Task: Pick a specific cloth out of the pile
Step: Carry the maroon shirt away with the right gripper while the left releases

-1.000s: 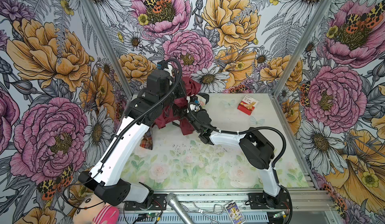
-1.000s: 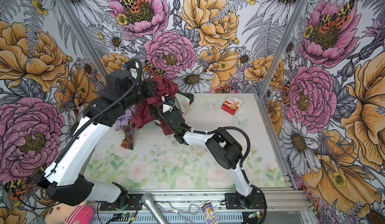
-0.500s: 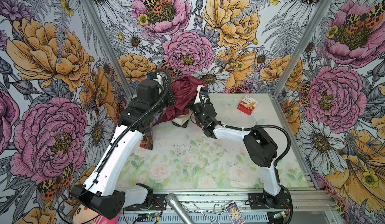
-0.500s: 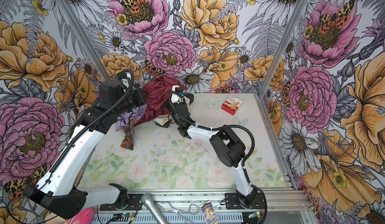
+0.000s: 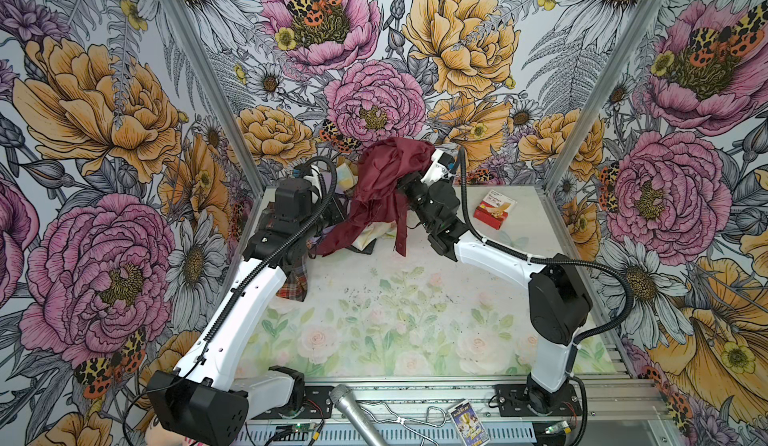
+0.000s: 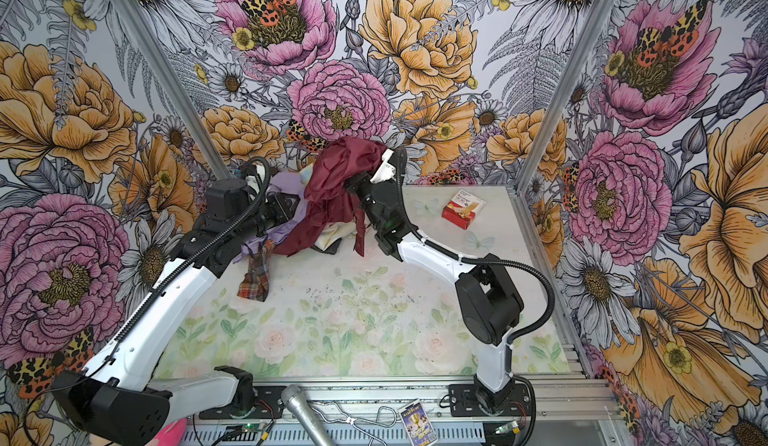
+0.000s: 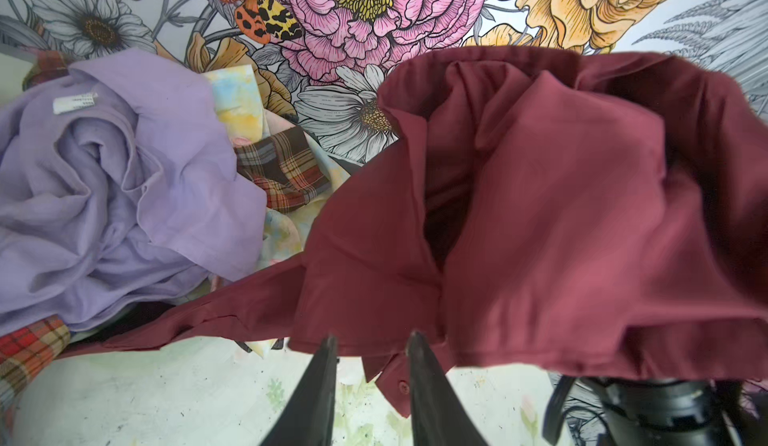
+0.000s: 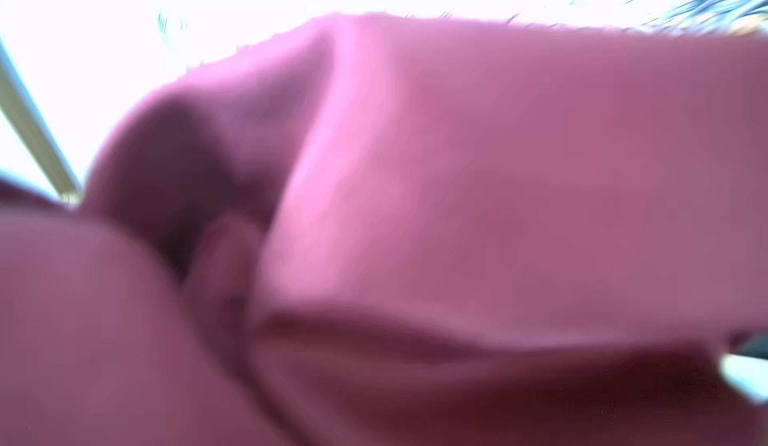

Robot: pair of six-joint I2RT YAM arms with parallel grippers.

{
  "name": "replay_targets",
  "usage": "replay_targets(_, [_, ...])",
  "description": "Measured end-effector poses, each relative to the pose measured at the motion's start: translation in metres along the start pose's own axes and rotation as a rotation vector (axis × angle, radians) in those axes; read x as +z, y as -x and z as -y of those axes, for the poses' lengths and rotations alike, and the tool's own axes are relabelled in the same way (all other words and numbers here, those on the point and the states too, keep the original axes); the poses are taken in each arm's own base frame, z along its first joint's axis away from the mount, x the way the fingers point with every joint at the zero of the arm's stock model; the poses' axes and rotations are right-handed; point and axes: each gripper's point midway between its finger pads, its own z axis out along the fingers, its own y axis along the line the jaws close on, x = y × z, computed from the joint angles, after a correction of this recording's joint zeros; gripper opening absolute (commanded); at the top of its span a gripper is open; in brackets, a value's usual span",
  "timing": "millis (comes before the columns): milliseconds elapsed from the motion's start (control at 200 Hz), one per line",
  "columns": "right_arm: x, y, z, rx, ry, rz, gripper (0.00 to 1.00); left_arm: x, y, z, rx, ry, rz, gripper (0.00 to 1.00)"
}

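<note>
The cloth (image 5: 386, 174) was a plain wine-red sheet, thin and smooth with a faint sheen, bunched into soft, deep folds. In both top views it hung high at the bench's (image 5: 374, 319) 12 o'clock, draped over the end of my right arm. A narrow flat strap (image 5: 401, 232) dangled from it toward 6 o'clock, and its lower hem trailed onto the pile (image 6: 286, 186) at 11 o'clock.

The right tool was buried under the fabric; it was closed, gripping the cloth, and its own camera showed only blurred maroon. The left tool (image 7: 371, 340) stood parted, its black tapered tips just at the cloth's stitched hem with nothing between them.

The pile showed crumpled lavender, red-brown plaid (image 7: 286, 165) and pale watercolour fabric.
</note>
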Motion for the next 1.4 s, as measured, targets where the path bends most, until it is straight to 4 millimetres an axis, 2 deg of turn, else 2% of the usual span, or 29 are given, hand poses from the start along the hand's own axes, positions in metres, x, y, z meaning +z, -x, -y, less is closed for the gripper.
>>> replay_targets(195, [-0.006, 0.040, 0.006, 0.220, -0.036, 0.082, 0.00, -0.001, 0.001, 0.004, 0.031, -0.027, 0.031, 0.56])
replay_targets(390, [-0.015, 0.070, 0.009, 0.311, -0.056, 0.139, 0.00, -0.002, -0.004, 0.015, 0.085, -0.059, 0.033, 0.66])
replay_targets(480, [-0.024, 0.087, 0.002, 0.323, -0.055, 0.170, 0.00, -0.001, -0.010, 0.021, 0.121, -0.073, 0.022, 0.72])
replay_targets(585, [-0.036, 0.109, -0.014, 0.333, -0.033, 0.203, 0.00, 0.000, -0.017, 0.028, 0.155, -0.089, 0.011, 0.86])
replay_targets(715, [-0.050, 0.136, -0.033, 0.331, 0.000, 0.240, 0.00, 0.013, -0.032, 0.033, 0.207, -0.093, -0.037, 0.99])
replay_targets(860, [-0.065, 0.156, -0.037, 0.307, -0.006, 0.262, 0.00, 0.034, -0.050, 0.042, 0.264, -0.091, -0.120, 0.99])
replay_targets(966, [-0.078, 0.168, -0.029, 0.276, -0.040, 0.274, 0.00, 0.043, -0.059, 0.053, 0.308, -0.100, -0.166, 0.99])
replay_targets(1091, [-0.095, 0.181, -0.018, 0.233, -0.095, 0.288, 0.00, 0.048, -0.064, 0.076, 0.368, -0.135, -0.197, 0.99])
replay_targets(1196, [-0.116, 0.196, -0.007, 0.195, -0.141, 0.301, 0.00, 0.054, -0.072, 0.093, 0.412, -0.168, -0.218, 0.99])
replay_targets(1281, [-0.138, 0.211, 0.006, 0.170, -0.179, 0.326, 0.00, 0.059, -0.085, 0.097, 0.429, -0.182, -0.254, 0.99])
replay_targets(1401, [-0.173, 0.234, 0.033, 0.141, -0.266, 0.370, 0.00, 0.065, -0.099, 0.095, 0.442, -0.187, -0.301, 0.99])
